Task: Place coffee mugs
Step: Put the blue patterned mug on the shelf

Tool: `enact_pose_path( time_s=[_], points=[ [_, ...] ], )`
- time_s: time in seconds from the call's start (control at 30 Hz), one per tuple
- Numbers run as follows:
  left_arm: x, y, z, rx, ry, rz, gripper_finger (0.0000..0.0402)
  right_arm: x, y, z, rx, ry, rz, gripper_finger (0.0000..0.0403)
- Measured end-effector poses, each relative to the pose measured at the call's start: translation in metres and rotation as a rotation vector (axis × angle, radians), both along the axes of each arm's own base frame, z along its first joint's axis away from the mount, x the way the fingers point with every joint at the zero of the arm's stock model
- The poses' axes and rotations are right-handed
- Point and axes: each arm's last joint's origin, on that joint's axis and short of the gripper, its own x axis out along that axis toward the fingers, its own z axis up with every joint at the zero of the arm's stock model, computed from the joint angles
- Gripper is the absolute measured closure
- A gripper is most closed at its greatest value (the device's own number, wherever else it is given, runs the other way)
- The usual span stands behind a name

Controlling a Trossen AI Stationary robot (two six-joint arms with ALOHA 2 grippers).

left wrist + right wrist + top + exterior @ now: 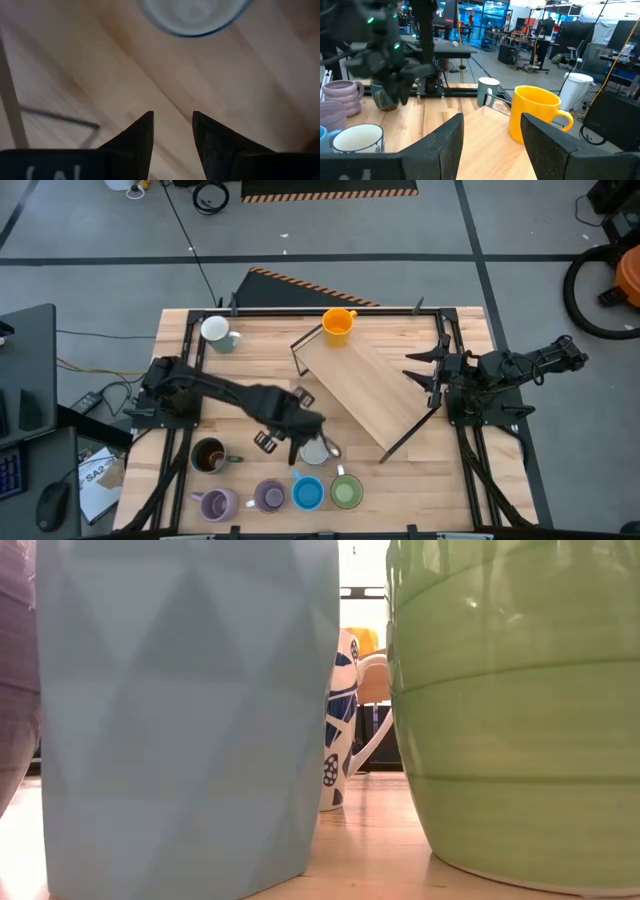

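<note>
The blue mug (pixel 190 710) and green mug (pixel 515 710) look empty; above the white mug (pixel 314 452), the left gripper (pixel 297 442) is open, holding nothing.

The right gripper (pixel 490 145) is open too.

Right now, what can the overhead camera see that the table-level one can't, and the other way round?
Only the high view shows both arms, the left gripper beside the white patterned mug, the right gripper idle at the right edge, the tilted wooden board, the orange mug, and the brown mug. Only the low view shows the patterned mug's blue side markings and the room behind. Both share the blue mug and the green mug, which fill the low view.
</note>
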Motion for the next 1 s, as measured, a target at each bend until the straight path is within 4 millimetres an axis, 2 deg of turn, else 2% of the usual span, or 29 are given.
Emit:
enact_pose_path(
  time_s=[0.13, 0.47, 1.0],
  points=[
    [0.0, -0.018, -0.008, 0.046, -0.026, -0.245, 0.026, 0.0, 0.0, 0.0, 0.005, -0.003, 0.0, 0.02],
    [0.0, -0.046, -0.012, 0.111, -0.078, -0.608, 0.026, 0.0, 0.0, 0.0, 0.026, -0.009, -0.001, 0.02],
    [0.012, -0.046, -0.045, 0.097, 0.013, -0.795, 0.026, 0.002, 0.001, -0.001, 0.045, 0.002, -0.001, 0.02]
  ],
)
